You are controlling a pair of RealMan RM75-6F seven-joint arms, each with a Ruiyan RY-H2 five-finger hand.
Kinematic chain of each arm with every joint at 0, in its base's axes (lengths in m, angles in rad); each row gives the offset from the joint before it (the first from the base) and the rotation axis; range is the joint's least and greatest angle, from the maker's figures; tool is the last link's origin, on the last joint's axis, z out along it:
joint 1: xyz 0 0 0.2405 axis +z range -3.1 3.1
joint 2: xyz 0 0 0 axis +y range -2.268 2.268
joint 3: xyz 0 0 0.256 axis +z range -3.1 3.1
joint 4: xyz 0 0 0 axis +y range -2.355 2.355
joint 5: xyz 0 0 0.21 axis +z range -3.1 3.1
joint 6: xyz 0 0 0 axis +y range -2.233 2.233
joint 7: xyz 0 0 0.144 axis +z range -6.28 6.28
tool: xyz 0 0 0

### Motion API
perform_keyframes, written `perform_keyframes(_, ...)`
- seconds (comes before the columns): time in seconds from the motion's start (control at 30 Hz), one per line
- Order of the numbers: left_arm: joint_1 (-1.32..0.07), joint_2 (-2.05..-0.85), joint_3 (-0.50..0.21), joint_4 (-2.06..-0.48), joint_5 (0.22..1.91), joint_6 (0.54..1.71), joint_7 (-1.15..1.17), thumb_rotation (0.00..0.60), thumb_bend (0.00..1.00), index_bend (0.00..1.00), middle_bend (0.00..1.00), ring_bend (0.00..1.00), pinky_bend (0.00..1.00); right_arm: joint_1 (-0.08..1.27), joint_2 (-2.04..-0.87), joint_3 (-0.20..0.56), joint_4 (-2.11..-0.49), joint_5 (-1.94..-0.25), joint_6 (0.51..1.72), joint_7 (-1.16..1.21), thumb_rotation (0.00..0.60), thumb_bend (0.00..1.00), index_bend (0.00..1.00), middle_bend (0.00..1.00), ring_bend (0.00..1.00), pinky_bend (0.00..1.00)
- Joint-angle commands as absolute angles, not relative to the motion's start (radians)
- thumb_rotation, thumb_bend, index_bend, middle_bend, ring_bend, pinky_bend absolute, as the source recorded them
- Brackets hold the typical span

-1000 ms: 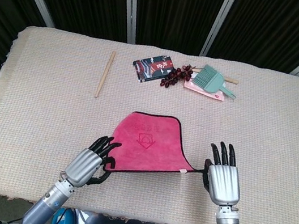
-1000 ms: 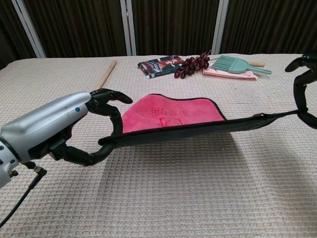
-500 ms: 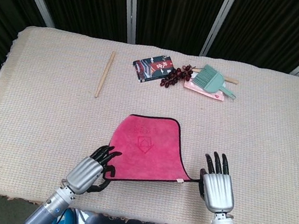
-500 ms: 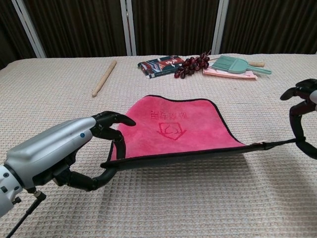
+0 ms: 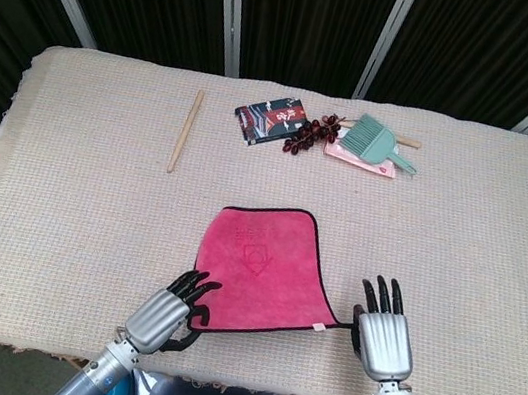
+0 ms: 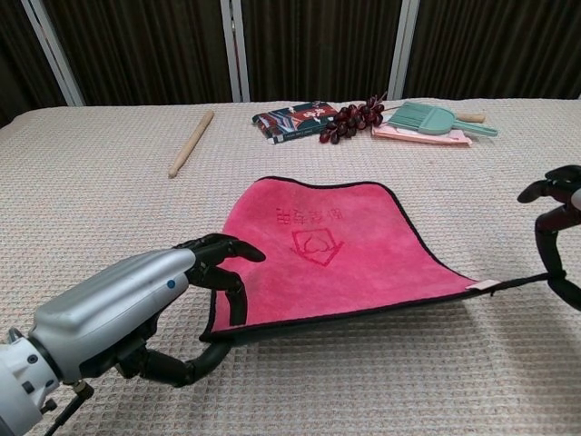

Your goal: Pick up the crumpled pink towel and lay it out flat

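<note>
The pink towel (image 5: 262, 270) (image 6: 331, 254) with a dark hem and a stamped logo lies nearly spread on the table's near middle, its front edge stretched between my two hands. My left hand (image 5: 169, 310) (image 6: 136, 304) pinches the near left corner. My right hand (image 5: 383, 334) (image 6: 556, 232) holds the near right corner by its small loop, fingers pointing away from me. The front hem sits just above the cloth.
A wooden stick (image 5: 186, 130) lies at the back left. At the back middle are a small booklet (image 5: 271, 121), a bunch of dark grapes (image 5: 311, 134), and a teal brush (image 5: 377, 142) on a pink card. A beige woven cloth (image 5: 63, 184) covers the table.
Both hands have drawn the towel's front edge toward me and lowered it. The towel went from hanging taut and foreshortened to lying almost flat.
</note>
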State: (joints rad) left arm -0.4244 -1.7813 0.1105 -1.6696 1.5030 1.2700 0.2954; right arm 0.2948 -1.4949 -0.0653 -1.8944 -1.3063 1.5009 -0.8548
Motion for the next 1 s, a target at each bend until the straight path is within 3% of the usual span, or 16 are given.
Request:
perform_keyframes(0.03,-0.421,-1.788,0.111,-1.665,1.506,1.265,0.297,0.6,0.53,0.62,0.11,0.0,0.0,0.29,-1.494,-0.064,-1.892,-1.308,1.499,-0.854,0.6,0.56,0.63,0.18,0.02,0.0)
perform_keyframes(1.0,-0.401,-1.902,0.09,-1.607,1.506,1.212,0.345,0.6,0.53,0.62,0.11,0.0,0.0,0.26,-1.463,-0.017,-1.855,-1.282,1.468,-0.819,0.6,0.57,0.64,0.18,0.02,0.0)
